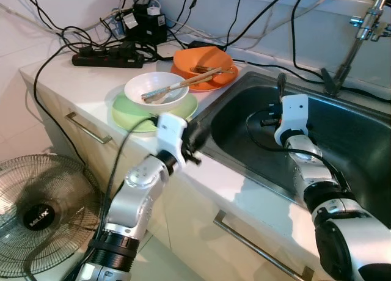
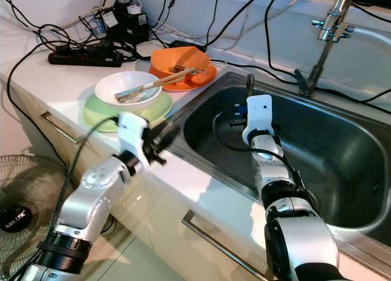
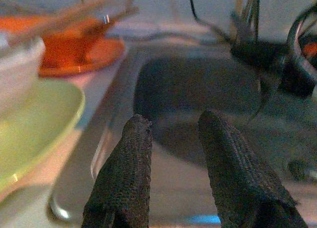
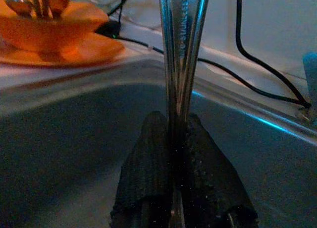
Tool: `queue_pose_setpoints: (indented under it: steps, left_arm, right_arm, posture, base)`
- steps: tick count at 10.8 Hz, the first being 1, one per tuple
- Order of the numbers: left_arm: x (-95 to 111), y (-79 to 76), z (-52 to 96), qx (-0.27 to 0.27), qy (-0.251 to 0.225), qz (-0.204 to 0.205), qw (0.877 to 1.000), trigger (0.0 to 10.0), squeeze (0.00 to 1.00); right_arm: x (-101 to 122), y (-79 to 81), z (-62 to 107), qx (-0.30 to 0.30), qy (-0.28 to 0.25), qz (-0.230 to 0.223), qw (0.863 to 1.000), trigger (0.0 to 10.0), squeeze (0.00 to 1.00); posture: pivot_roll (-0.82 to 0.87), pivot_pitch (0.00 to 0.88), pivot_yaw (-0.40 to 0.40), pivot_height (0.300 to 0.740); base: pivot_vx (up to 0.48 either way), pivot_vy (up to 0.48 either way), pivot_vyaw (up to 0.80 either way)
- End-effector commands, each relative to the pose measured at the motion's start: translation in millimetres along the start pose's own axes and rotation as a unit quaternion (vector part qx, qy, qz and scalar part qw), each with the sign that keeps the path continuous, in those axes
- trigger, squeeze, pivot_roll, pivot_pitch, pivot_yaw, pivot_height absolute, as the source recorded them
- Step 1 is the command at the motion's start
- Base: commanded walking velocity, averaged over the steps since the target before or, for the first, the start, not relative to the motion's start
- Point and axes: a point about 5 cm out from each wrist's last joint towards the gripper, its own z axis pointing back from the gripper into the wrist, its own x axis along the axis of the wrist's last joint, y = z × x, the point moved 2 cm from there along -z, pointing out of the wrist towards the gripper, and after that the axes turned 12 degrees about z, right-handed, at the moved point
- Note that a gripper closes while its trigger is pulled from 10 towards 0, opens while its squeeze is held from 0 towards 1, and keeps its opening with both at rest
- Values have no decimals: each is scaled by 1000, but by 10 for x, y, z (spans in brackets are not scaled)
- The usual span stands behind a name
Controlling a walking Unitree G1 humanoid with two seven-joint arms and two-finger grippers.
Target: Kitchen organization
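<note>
I've got the right gripper [image 4: 181, 139] over the sink [image 1: 354, 140], fingers clamped on upright metal cutlery [image 4: 181, 49], left gripper [image 3: 173, 139] parted and empty at the sink's edge beside the green plate [image 1: 128, 117] carrying the white bowl [image 1: 156, 88].

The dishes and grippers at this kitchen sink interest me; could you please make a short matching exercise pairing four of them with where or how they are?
Things:
1. white bowl
2. orange bowl
3. right gripper
4. left gripper

States:
A. open, over the sink's near rim
B. stands on the green plate
C. shut on metal utensils, over the basin
D. stands on the orange plate

Pairs: 1-B, 2-D, 3-C, 4-A
</note>
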Motion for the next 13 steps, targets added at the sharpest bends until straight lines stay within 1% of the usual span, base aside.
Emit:
queue_pose_setpoints:
  steps: [1,2,5,6,7,8,9,10,13]
  left_arm:
    - [-73,44,-3,13,28,-7,1000,10000,0]
    - [-108,33,1,11,38,-11,999,10000,0]
    - [-143,4,-2,12,45,-14,999,10000,0]
    - [-149,3,-8,13,47,-14,999,10000,0]
    - [-154,-5,-11,12,48,-15,999,10000,0]
    - [-157,-13,-14,11,49,-15,999,10000,0]
    - [-162,-22,-13,9,49,-14,999,10000,0]
    - [-165,-22,-8,9,50,-15,999,10000,0]
    - [-167,-27,-12,8,50,-15,999,10000,0]
  right_arm:
    - [55,-37,-38,-6,3,5,1000,10000,0]
    - [42,-19,-38,-2,6,7,1000,10000,0]
    - [-41,55,-4,10,17,8,1000,10000,0]
    - [-51,69,-1,14,18,7,1000,10000,90]
    - [-52,87,3,20,16,-2,1000,10000,1000]
    - [-52,86,3,19,16,1,1000,10000,1000]
    - [-49,88,3,19,14,5,1000,10000,227]
    - [-45,93,3,20,13,5,1000,10000,0]
    - [-47,114,12,26,8,0,1000,10000,0]
  posture:
    - [182,0,3,740]
    - [185,0,3,740]
    - [188,0,-5,740]
    - [188,0,-5,740]
    - [187,0,-5,740]
    - [187,0,-5,740]
    - [187,0,-3,740]
    - [186,0,-1,740]
    - [186,0,-1,740]
  base:
    - [0,0,0]
    - [0,0,0]
    - [0,0,0]
    - [0,0,0]
    - [0,0,0]
    - [0,0,0]
    - [0,0,0]
    - [0,0,0]
    - [0,0,0]
